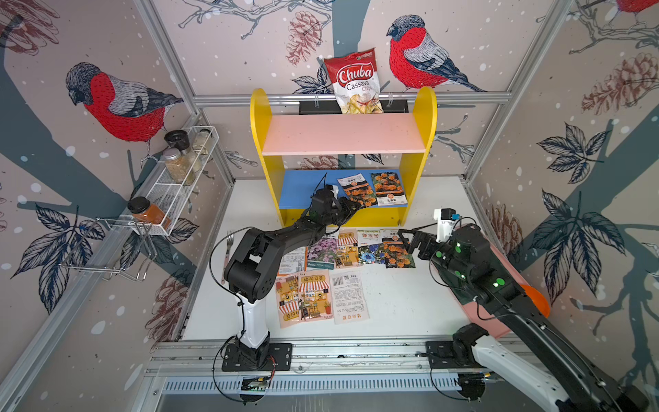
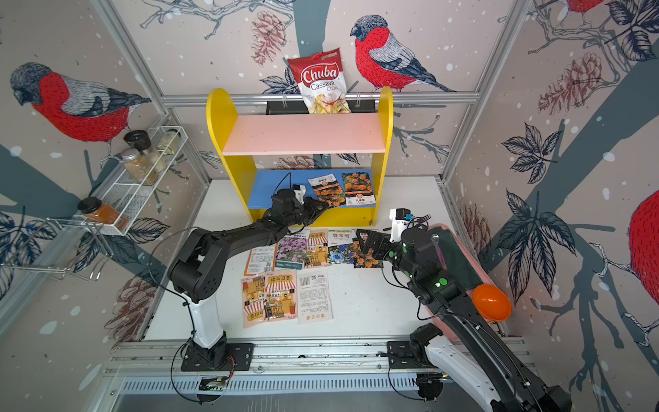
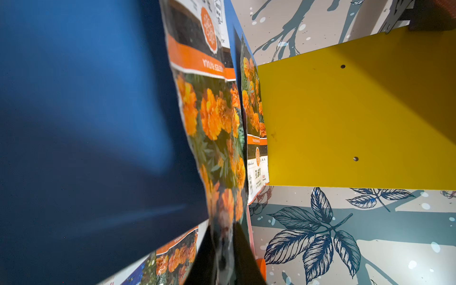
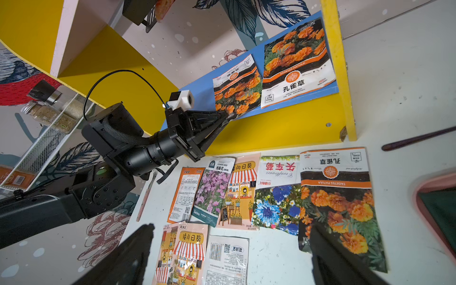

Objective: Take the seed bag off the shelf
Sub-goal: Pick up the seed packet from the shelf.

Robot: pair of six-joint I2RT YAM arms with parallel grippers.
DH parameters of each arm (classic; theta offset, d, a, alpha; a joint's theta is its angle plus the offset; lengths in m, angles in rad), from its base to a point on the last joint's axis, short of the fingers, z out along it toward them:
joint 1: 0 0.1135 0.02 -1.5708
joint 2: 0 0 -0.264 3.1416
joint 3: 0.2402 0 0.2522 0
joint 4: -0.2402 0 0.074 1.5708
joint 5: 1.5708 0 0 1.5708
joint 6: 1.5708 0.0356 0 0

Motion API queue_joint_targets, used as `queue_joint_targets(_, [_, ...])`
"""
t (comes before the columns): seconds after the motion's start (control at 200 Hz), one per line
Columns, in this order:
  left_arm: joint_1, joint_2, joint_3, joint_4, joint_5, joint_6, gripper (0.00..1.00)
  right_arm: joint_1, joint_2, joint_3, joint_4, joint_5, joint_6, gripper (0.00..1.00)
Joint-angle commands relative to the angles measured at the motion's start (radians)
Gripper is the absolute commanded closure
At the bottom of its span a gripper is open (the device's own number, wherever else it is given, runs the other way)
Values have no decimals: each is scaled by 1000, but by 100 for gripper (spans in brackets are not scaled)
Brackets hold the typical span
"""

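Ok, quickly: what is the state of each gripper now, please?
Left gripper: closed on a corner of the seed bag lying on the shelf.
Right gripper: open, holding nothing.

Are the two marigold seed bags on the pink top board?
No, one seed bag and the other seed bag are on the blue lower board.

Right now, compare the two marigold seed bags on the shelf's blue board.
The pinched bag has the left gripper closed on its front edge; the free bag is untouched. The pinched bag sits skewed, flowers frontward; the free bag lies straighter, label frontward. Both show orange marigolds.
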Motion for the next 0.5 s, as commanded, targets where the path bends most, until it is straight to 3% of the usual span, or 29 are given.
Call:
queue_joint_targets(0.0, [0,1,10,17,4,2,87,-1,-5,5,36,-4,0,0])
queue_joint_targets(0.3, [1,-5,1,16,8,5,100,0,-7,5,34,-9,-2,0])
queue_joint_targets(0.495, [4,-33,-14,10,13,22,100,0,-10,0,37,-13,-2,0])
